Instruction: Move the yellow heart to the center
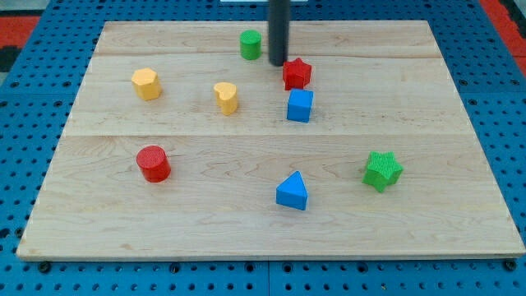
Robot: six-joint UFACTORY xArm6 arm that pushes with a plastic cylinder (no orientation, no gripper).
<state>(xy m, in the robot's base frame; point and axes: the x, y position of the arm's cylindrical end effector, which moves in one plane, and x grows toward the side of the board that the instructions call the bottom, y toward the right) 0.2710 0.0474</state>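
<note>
The yellow heart lies on the wooden board, left of the board's middle and in its upper half. My tip is at the view's top, between the green cylinder on its left and the red star on its right, close to the star. The tip is up and to the right of the yellow heart, well apart from it.
A blue cube sits just below the red star. A yellow hexagon is at the left, a red cylinder at the lower left, a blue triangle at the bottom middle, and a green star at the right.
</note>
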